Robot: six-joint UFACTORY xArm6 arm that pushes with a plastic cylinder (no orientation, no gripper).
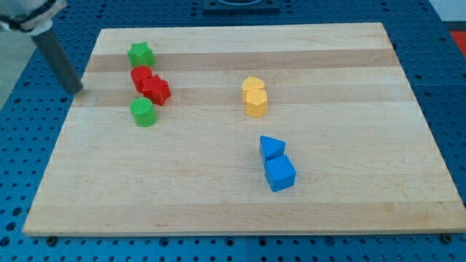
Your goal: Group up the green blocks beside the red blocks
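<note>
A green star-shaped block (140, 53) sits near the view's top left of the wooden board. Just below it two red blocks touch: a red cylinder-like block (140, 76) and a red star-shaped block (156, 90). A green round block (143, 112) sits just below the red ones, close to them. My tip (76, 89) is at the board's left edge, left of the red blocks and apart from every block.
Two yellow blocks (255, 96) stand together near the board's middle. A blue triangular block (271, 148) touches a blue cube (279, 174) below them. The wooden board (349, 204) lies on a blue perforated table (18, 145).
</note>
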